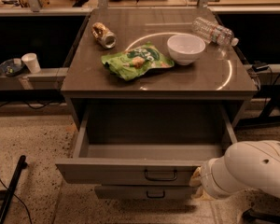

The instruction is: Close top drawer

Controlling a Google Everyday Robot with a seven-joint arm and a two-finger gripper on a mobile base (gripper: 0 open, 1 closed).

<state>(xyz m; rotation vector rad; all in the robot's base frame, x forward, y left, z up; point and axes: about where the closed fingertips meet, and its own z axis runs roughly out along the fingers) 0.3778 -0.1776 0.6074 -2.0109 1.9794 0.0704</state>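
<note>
The top drawer (126, 171) stands pulled far out of the cabinet toward the near side, its grey inside bare, its flat front hanging over the lower drawer (130, 192) beneath. It looks like sheet metal: stiff, hard and fairly weighty, likely to run on slides, so it should take a firm, straight shove without bending or harm. No grip seems needed. The small dark loop handle (161, 175) at the middle of the front is the one place to hold, but for closing, the flat front near that handle is the better spot to press. A push far off to one end may skew the drawer in its slides

The end effector (195, 177) sits at the right end of the drawer front, touching it or just beside it, to the right of the handle and on the near side of the panel. The bulky white arm (252, 171) behind it reaches in from the near right. The end effector is open, though whether it is still opening I cannot tell, and nothing shows in its hold

Above, the worktop (200, 80) carries a green snack bag (136, 60) and a white bowl (185, 48), with a can (104, 35) lying at the far left and a plastic bottle (213, 31) lying at the far right, all well apart from the drawer front
</note>
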